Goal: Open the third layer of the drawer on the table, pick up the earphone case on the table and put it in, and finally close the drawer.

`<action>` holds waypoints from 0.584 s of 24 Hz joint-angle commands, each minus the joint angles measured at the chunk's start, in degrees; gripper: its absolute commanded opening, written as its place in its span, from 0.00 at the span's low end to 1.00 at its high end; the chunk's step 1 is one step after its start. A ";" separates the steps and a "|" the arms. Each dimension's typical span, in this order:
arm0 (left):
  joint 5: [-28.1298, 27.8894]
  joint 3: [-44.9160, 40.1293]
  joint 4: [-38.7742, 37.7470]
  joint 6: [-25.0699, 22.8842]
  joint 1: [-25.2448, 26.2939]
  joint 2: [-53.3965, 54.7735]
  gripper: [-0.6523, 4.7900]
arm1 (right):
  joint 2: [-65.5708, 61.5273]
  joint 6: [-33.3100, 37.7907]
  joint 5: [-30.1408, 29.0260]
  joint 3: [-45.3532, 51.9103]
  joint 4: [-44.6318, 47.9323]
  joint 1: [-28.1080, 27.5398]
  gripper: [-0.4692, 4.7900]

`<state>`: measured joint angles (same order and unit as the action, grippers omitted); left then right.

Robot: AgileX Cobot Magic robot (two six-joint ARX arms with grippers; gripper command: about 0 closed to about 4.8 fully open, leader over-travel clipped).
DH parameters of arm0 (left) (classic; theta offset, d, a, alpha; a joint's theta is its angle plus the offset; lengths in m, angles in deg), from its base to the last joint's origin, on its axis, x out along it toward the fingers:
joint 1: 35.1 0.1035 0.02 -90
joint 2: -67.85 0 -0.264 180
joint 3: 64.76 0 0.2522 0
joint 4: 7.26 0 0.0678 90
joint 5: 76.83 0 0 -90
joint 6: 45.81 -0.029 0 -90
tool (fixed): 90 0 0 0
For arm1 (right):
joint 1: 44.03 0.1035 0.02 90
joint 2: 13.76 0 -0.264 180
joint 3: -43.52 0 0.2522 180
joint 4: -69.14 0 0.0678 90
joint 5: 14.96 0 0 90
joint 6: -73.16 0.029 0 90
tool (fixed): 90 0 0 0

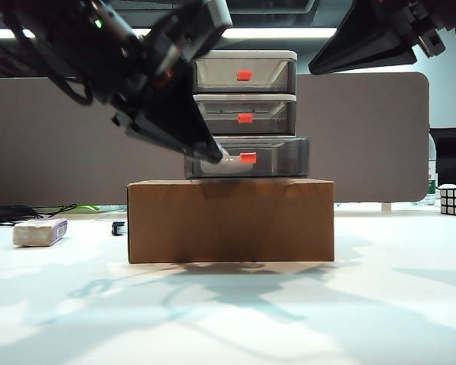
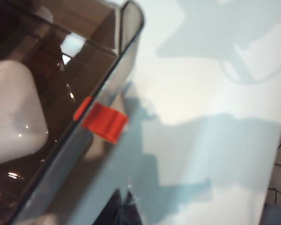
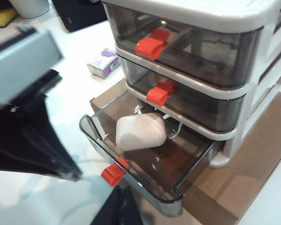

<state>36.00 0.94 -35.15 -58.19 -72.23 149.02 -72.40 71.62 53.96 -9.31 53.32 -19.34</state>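
The drawer unit stood on one brown cardboard box on the white counter, and I counted three smoky grey drawers in it, each with one red-orange tab. The top two were shut; the third drawer, the lowest, was pulled out. One glossy white earphone case lay inside it on the drawer floor, clear of my grip, toward the side where my left arm was. My left jaws hung at the open drawer's front left corner, just beside its tab, clenched together on nothing. My right jaws were only a dark tip at the edge of their own camera's picture, raised above and to the right of the unit, and they were closed on nothing. Off to the left on the counter lay one rough whitish block with a purple edge, and at the far right one puzzle cube, both well apart from the box
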 commanded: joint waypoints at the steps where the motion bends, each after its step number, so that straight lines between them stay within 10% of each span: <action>1: -3.43 0.09 6.27 3.06 0.07 1.49 0.11 | 0.24 -0.22 -0.02 -0.26 0.57 -0.02 0.08; 14: -21.44 0.09 26.88 4.28 0.07 7.26 0.11 | 0.26 -1.60 1.05 -0.28 0.59 -0.02 0.08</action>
<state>16.26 0.94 -11.68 -53.90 -72.27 156.16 -72.37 70.46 54.62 -9.33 53.32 -19.36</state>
